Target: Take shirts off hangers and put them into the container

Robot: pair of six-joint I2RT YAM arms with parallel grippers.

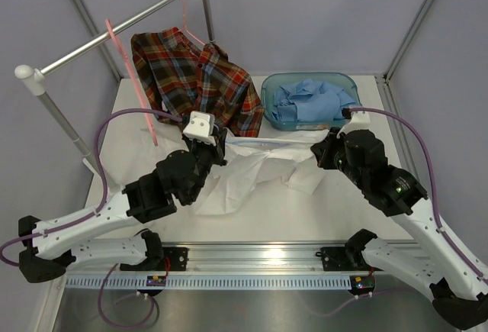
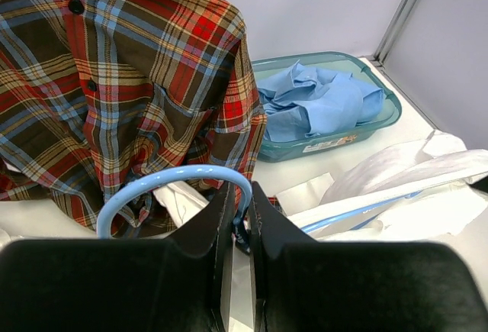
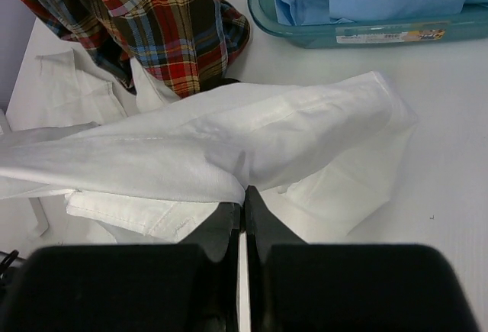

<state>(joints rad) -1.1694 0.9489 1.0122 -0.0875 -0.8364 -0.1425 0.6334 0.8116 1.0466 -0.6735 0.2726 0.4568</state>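
Observation:
My left gripper (image 2: pixel 242 195) is shut on the hook of a light blue hanger (image 2: pixel 171 178); the hanger's arm runs off to the right inside the white shirt (image 2: pixel 427 172). That white shirt (image 1: pixel 252 166) lies stretched across the table between both arms. My right gripper (image 3: pixel 244 191) is shut on a fold of the white shirt (image 3: pixel 229 141). The plaid shirt (image 1: pixel 194 76) hangs on a pink hanger (image 1: pixel 185 23) from the rail, its hem on the table. The light blue shirt (image 1: pixel 311 99) lies crumpled in the teal container (image 1: pixel 267 91).
A second pink hanger (image 1: pixel 130 80), bare, hangs from the silver rail (image 1: pixel 107 38) at the back left. The rail's post (image 1: pixel 65 122) stands left of my left arm. The container (image 3: pixel 320 34) sits just beyond the white shirt at the back right.

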